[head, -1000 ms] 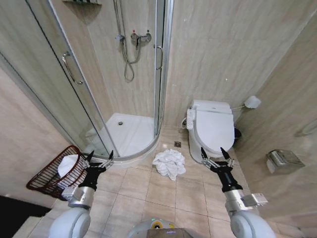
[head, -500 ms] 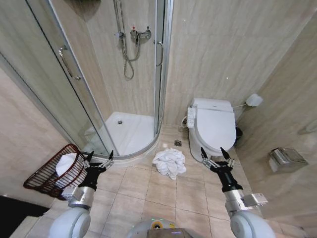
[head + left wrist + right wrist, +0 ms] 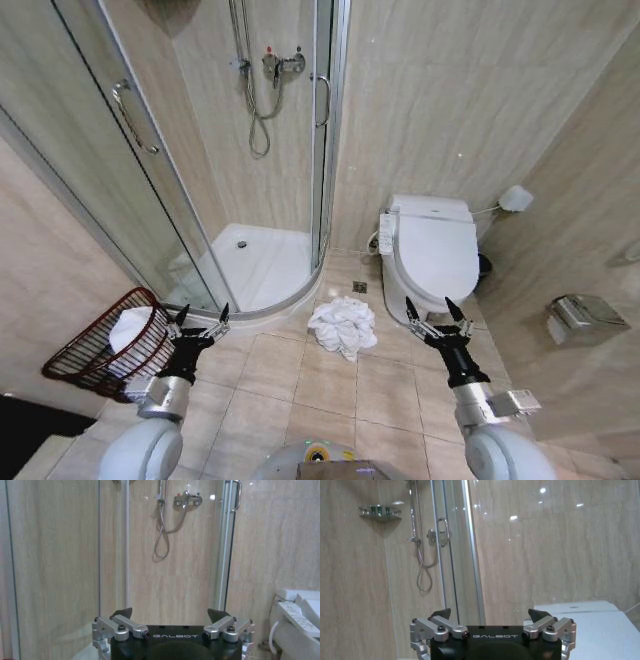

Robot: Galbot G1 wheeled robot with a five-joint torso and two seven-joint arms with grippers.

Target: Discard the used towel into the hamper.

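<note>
Crumpled white towel [image 3: 343, 327] on the floor tiles [image 3: 300, 385] before the toilet [image 3: 432, 258]; hamper [image 3: 100, 344] (white cloth inside) at far left. Left claw [image 3: 201, 318] and right claw [image 3: 433, 310] both spread, empty.

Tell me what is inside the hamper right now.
The hamper stands by the shower wall, left of the left end effector. Inside lies something white, apparently cloth. Whatever sits beneath it is covered. The used towel lies crumpled on the floor tiles.
</note>
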